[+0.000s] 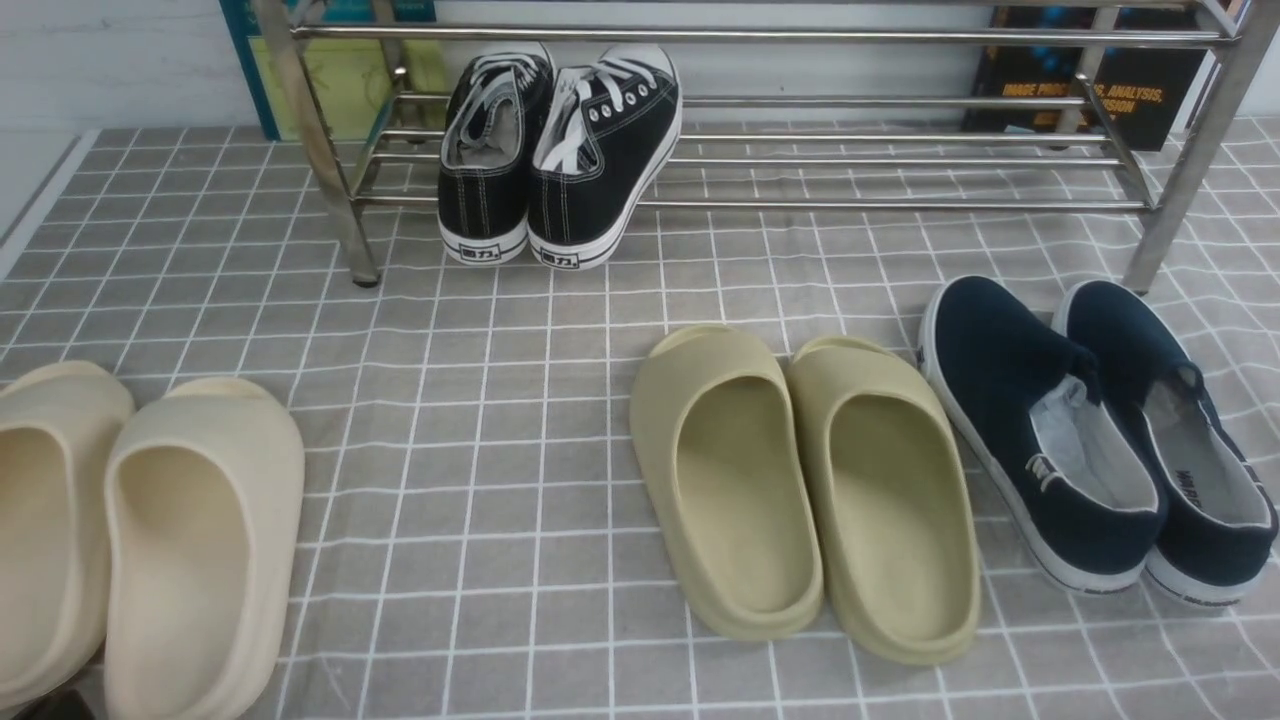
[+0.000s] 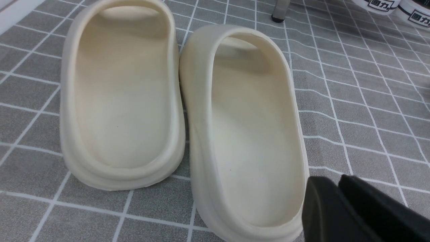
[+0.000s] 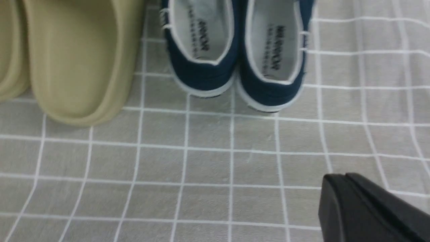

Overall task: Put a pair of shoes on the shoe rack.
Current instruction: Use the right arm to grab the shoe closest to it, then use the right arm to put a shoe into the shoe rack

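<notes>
Navy shoes (image 1: 1000,370) sat untouched on the checked cloth (image 1: 500,400) while I had both tools closed on nothing. On the right wrist camera, the right gripper (image 3: 346,178) showed its two black fingers pressed together with only a thin seam between them. It hung over bare cloth, near the shoes' heels but apart from them. The left gripper (image 2: 337,183) looked the same on its own camera, fingers together and empty. It was just beside the heel rim of the nearer of the two cream slides (image 2: 248,134), and I could not tell whether it touched that rim.

Outward from the right gripper, the pair lay side by side, touching or nearly so, soles down. The heels faced me and the toes pointed away toward the rack (image 1: 900,205). Their long axis ran from near right to far left, so the toes leaned a little to my left. The grey lining showed in both openings.

In the front view they were at the right edge of the cloth, just in front of the rack's right leg and not on its bars. A pair of olive slides (image 1: 800,480) lay just to their left, heels toward me as well. The black sneakers (image 1: 560,150) stood on the left part of the rack's lower bars, their heels hanging over the front bar. The cream slides were at the near left corner.
</notes>
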Motion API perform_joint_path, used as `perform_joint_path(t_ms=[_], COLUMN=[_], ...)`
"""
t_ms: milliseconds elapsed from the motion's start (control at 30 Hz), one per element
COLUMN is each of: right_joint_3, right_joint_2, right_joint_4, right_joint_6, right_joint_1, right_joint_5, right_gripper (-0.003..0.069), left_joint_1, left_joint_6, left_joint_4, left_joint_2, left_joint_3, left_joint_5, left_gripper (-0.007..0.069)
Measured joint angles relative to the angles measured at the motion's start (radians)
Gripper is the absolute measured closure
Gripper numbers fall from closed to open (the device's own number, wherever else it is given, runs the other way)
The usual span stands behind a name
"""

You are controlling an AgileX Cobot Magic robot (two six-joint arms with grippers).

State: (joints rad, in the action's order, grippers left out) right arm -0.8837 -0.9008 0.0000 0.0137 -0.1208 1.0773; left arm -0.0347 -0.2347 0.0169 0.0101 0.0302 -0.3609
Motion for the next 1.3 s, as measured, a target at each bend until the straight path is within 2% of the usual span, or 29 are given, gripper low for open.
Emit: perform_joint_path(t_ms=[67, 100, 200, 333, 367, 400, 500, 600, 733, 800, 833, 867, 933, 1100, 1300], right_joint_3=[-0.028, -0.031, -0.103, -0.181, -0.186, -0.2, -0.207, -0.211, -0.213, -0.214, -0.215, -0.219, -0.227, -0.331, -0.559], right_joint_2=[-0.113, -0.121, -0.275, -0.44, -0.457, -0.522, -0.628, -0.723, -0.805, -0.844, -0.844, -0.844, -0.833, -0.717, -0.722], right_joint_4=[-0.017, -0.018, -0.008, 0.018, 0.018, 0.02, 0.016, 0.008, 0.0, -0.029, -0.031, -0.028, -0.022, 0.014, 0.018], right_joint_6=[0.014, 0.015, 0.016, 0.016, 0.016, 0.016, 0.016, 0.017, 0.017, 0.018, 0.018, 0.021, 0.023, 0.074, 0.117], right_joint_1=[-0.086, -0.098, -0.16, -0.17, -0.17, -0.17, -0.17, -0.17, -0.17, -0.171, -0.171, -0.172, -0.177, -0.178, -0.177], right_joint_5=[0.004, 0.004, -0.004, -0.047, -0.05, -0.083, -0.15, -0.2, -0.206, -0.2, -0.199, -0.195, -0.168, 0.005, 0.083], right_gripper=[0.064, 0.0634, 0.0543, 0.0369, 0.035, 0.0272, 0.0189, 0.0153, 0.0216, 0.039, 0.0423, 0.0523, 0.061, 0.0612, 0.0612], left_joint_1=[0.0, 0.0, 0.0, 0.0, 0.0, 0.0, 0.0, 0.0, 0.0, 0.0, 0.0, 0.0, 0.0, 0.0, 0.0], left_joint_6=[0.0, 0.0, 0.0, 0.0, 0.0, 0.0, 0.0, 0.0, 0.0, 0.0, 0.0, 0.0, 0.0, 0.0, 0.0], left_joint_4=[0.0, 0.0, 0.0, 0.0, 0.0, 0.0, 0.0, 0.0, 0.0, 0.0, 0.0, 0.0, 0.0, 0.0, 0.0], left_joint_2=[0.0, 0.0, 0.0, 0.0, 0.0, 0.0, 0.0, 0.0, 0.0, 0.0, 0.0, 0.0, 0.0, 0.0, 0.0], left_joint_3=[0.0, 0.0, 0.0, 0.0, 0.0, 0.0, 0.0, 0.0, 0.0, 0.0, 0.0, 0.0, 0.0, 0.0, 0.0], left_joint_5=[0.0, 0.0, 0.0, 0.0, 0.0, 0.0, 0.0, 0.0, 0.0, 0.0, 0.0, 0.0, 0.0, 0.0, 0.0], left_gripper=[0.055, 0.055, 0.0546, 0.0546, 0.0546, 0.0546, 0.0544, 0.0543, 0.0541, 0.0542, 0.0542, 0.0542, 0.0542, 0.0534, 0.053])
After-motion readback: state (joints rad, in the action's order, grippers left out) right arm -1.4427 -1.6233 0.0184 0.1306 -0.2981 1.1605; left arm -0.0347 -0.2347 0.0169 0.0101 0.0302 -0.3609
